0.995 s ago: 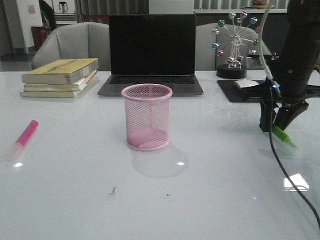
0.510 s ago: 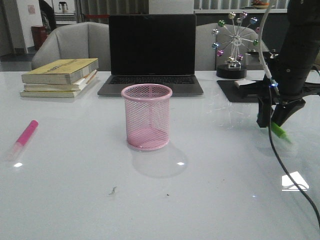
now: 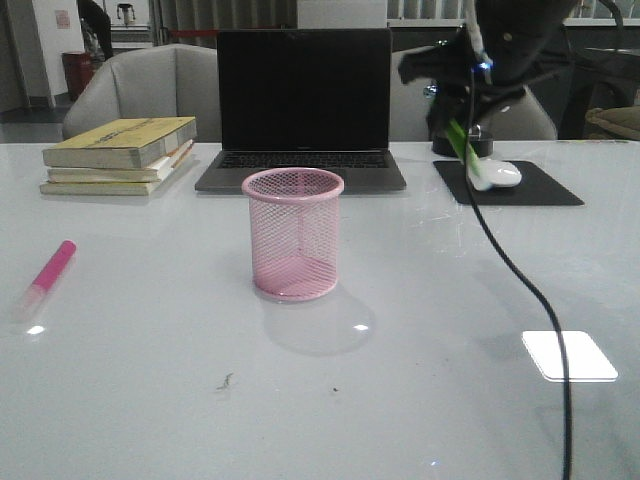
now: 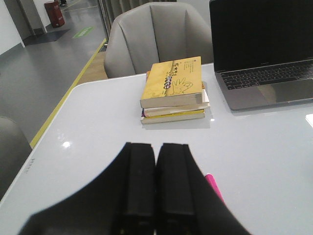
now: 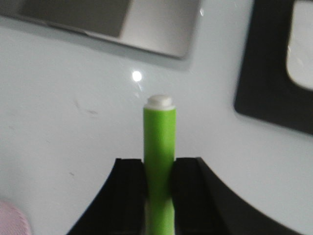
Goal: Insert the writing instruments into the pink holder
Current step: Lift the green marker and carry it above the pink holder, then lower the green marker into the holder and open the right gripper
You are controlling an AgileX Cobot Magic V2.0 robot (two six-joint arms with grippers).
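The pale pink mesh holder (image 3: 294, 248) stands upright at the table's middle, with nothing in it. High at the back right my right gripper (image 3: 462, 128) is shut on the green marker (image 3: 466, 155), which hangs tilted below the fingers, well above and to the right of the holder. In the right wrist view the green marker (image 5: 159, 147) sticks out between the gripper (image 5: 159, 166) fingers. The pink marker (image 3: 47, 277) lies flat on the table at the far left. My left gripper (image 4: 155, 149) is shut on nothing, with the pink marker (image 4: 213, 185) peeking out beside one finger.
A dark laptop (image 3: 303, 105) stands open behind the holder. Stacked books (image 3: 122, 153) sit at the back left. A black mouse pad (image 3: 530, 184) with a white mouse (image 3: 500, 175) lies at the back right, under the right arm. The arm's black cable (image 3: 530, 300) trails down on the right.
My right gripper has risen from near the table at the far right and swung left and back, carrying the green marker high into the air. The pink marker and holder have not moved.
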